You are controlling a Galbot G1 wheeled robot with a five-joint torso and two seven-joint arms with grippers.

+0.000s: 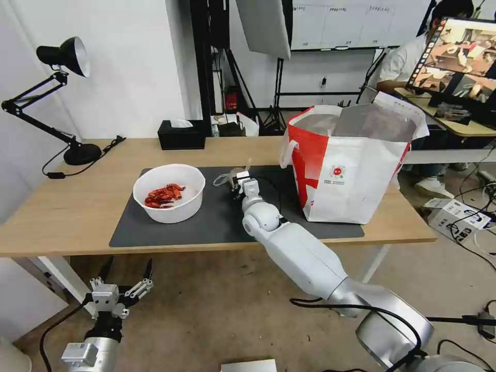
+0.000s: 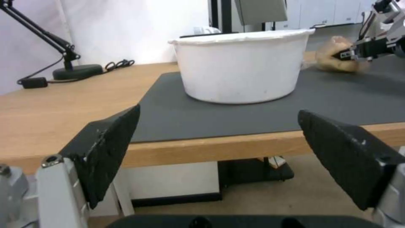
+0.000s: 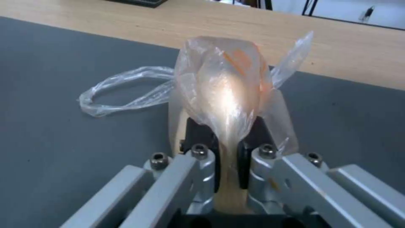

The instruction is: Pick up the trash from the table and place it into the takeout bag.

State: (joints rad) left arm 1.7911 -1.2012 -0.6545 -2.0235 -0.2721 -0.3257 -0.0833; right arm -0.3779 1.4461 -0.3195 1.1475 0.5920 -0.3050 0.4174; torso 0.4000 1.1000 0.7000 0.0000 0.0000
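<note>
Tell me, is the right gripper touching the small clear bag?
Touching. In the right wrist view, the right gripper has its fingers closed on the small clear bag.

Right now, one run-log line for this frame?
right gripper: shut on small knotted clear plastic bag, on dark grey mat | left gripper: open, below table edge | white round bowl of red shells: on mat

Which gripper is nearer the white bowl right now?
Right. The right gripper is over the mat just beside the white bowl, jaws shut on the small knotted bag. The left gripper hangs open below the table edge.
</note>
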